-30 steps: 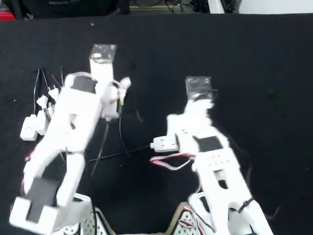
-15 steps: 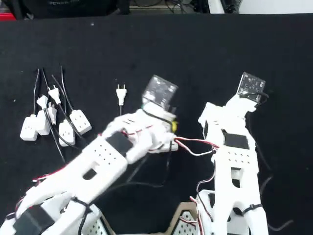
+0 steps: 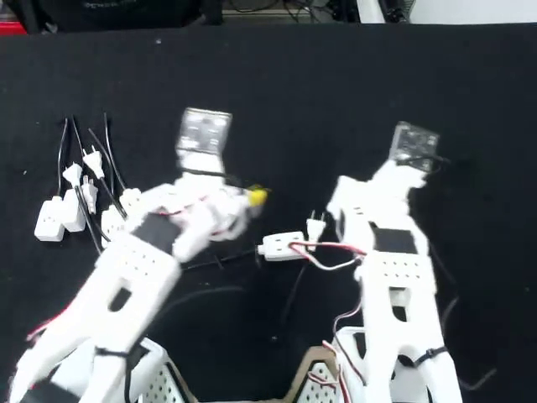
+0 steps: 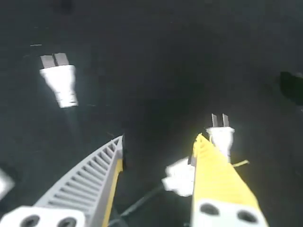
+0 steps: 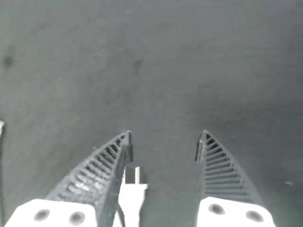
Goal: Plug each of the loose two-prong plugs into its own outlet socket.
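On the black table [image 3: 336,84], left gripper [image 4: 159,138] and right gripper [image 5: 165,133] gape empty.

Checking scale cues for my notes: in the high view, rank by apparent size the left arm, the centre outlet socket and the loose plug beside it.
1. left arm, by far largest, though raised nearer the camera.
2. centre outlet socket.
3. loose plug, smallest.

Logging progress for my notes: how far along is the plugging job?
Done: nothing I can see; no plug looks seated. In hand: nothing, the left gripper and right gripper are both open. A plug lies loose beside the middle socket. Left: that one, plus the side plugs by their sockets.
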Motion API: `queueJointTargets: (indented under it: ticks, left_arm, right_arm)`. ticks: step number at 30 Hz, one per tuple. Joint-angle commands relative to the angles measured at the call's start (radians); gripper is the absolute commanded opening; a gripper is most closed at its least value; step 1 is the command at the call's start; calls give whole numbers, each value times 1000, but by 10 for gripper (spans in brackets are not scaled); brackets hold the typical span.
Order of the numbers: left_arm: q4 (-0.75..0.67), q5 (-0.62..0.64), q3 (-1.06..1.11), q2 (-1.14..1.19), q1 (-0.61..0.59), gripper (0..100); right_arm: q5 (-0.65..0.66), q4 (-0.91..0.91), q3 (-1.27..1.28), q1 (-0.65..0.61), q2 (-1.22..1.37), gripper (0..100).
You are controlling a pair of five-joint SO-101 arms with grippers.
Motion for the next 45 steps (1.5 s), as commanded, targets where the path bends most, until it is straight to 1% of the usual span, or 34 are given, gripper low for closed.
queueJointTargets:
  ticks: [1, 4, 6, 10, 13, 16, 19, 23, 27, 29, 31, 32, 33, 36, 38, 42, 45]
  left_arm:
    - [37, -58, 94, -123, -183, 234]
    - [-52, -55, 226, -178, -260, 234]
    - [-124, -46, 312, -207, -283, 234]
    - [-249, 23, 458, -267, -294, 234]
    - [-307, 34, 518, -318, -289, 234]
    - [-318, 34, 545, -364, -286, 234]
    - [-315, 34, 564, -402, -286, 234]
    - [-315, 34, 595, -442, -286, 234]
    - [-315, 34, 604, -474, -286, 234]
    - [-316, 34, 607, -483, -286, 234]
    - [-316, 34, 607, -488, -286, 234]
    - [-316, 34, 607, -488, -286, 234]
    - [-316, 34, 607, -488, -286, 234]
    - [-313, 34, 607, -486, -286, 234]
    - [-313, 34, 608, -480, -286, 234]
    - [-313, 34, 608, -479, -286, 234]
    - [-313, 34, 608, -479, -286, 234]
  right_arm:
    - [-11, 5, 4, -129, -25, 205]
    - [-12, -2, 35, -189, -24, 205]
    - [-12, -2, 48, -221, -24, 205]
    - [-11, 0, 56, -226, -24, 205]
    - [-3, -2, 84, -229, 10, 205]
    - [48, -17, 68, -222, 124, 204]
    - [58, 9, -38, -222, 311, 202]
    - [58, 157, -229, -218, 533, 201]
    - [64, 261, -346, -161, 671, 200]
    - [68, 298, -380, -150, 717, 158]
    - [75, 321, -407, -152, 745, 51]
    - [104, 325, -421, -152, 750, 3]
    - [149, 327, -426, -153, 748, 22]
    - [252, 347, -461, -144, 705, 11]
    - [324, 402, -509, -118, 656, 9]
    - [529, 562, -731, -49, 547, 10]
    - [733, 637, -943, -6, 527, 11]
